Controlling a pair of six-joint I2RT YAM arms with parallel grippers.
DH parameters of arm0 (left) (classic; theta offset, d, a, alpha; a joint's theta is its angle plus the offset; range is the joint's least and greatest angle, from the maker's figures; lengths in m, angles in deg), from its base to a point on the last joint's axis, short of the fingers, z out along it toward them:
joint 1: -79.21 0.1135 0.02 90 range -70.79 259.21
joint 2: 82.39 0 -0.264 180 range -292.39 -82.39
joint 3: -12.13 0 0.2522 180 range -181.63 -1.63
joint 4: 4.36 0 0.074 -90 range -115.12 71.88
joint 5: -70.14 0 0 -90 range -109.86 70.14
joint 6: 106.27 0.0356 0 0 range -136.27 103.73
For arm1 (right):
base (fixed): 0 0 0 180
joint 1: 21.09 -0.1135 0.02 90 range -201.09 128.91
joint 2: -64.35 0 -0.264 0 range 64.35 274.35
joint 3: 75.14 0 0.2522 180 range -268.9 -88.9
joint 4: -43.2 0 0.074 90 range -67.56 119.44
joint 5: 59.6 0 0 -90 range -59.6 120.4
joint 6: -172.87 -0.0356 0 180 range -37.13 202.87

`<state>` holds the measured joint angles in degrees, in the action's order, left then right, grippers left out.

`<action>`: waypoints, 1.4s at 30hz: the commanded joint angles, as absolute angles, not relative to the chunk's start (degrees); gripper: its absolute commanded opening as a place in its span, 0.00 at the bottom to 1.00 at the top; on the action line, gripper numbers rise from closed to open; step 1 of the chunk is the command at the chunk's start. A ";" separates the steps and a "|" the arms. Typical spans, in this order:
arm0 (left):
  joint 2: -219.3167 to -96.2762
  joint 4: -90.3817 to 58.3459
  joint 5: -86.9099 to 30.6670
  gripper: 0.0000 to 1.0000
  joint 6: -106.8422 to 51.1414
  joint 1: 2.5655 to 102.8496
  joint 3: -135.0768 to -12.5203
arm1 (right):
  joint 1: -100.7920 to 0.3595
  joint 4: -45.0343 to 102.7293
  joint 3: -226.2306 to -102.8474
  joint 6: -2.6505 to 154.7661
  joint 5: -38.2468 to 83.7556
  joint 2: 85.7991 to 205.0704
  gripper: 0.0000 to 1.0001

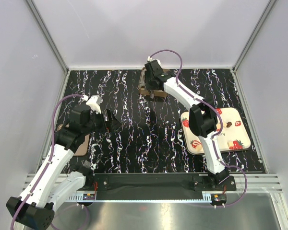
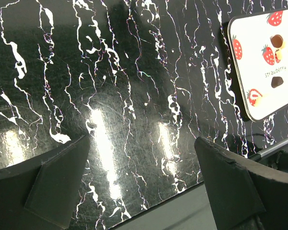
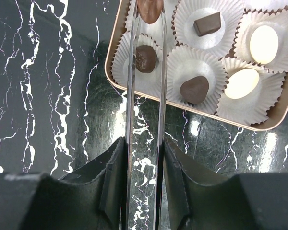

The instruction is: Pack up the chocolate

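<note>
A gold-rimmed box (image 3: 112,57) of white paper cups holds chocolate: a dark round one (image 3: 145,58), a dark heart-shaped one (image 3: 194,89), a dark square (image 3: 207,24) and two cream ovals (image 3: 264,44). My right gripper (image 3: 143,143) is shut on metal tongs (image 3: 130,96). The tong tips pinch a brown chocolate (image 3: 149,9) above a cup at the box's near-left part. From above, this gripper (image 1: 156,88) hangs over the box (image 1: 143,89) at the table's far middle. My left gripper (image 2: 141,158) is open and holds nothing, above bare table at the left (image 1: 110,122).
A white tray with strawberry prints (image 1: 237,134) lies at the right, with dark chocolates (image 2: 277,40) printed on it. The right arm's elbow (image 1: 204,120) stands over the tray's left part. A flat brown piece (image 1: 84,143) lies under the left arm. Grey walls close in the black marbled table.
</note>
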<state>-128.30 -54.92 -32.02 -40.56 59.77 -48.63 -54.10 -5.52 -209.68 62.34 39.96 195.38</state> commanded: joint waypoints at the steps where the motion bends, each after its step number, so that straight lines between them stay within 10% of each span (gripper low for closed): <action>1: -128.18 -53.80 -31.37 0.99 -39.74 59.78 -50.76 | -54.66 -4.48 -213.36 63.62 41.82 195.05 0.41; 27: -126.42 -55.74 -30.85 0.99 -39.74 59.78 -51.99 | -55.02 -17.57 -222.07 66.96 50.60 186.99 0.44; 42: -124.93 -54.51 -32.34 0.99 -40.26 59.87 -50.50 | -52.74 -34.18 -170.59 48.87 54.56 141.12 0.47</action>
<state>-125.31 -56.14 -31.65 -40.56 59.77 -49.62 -54.04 -27.99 -177.90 55.91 51.94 146.09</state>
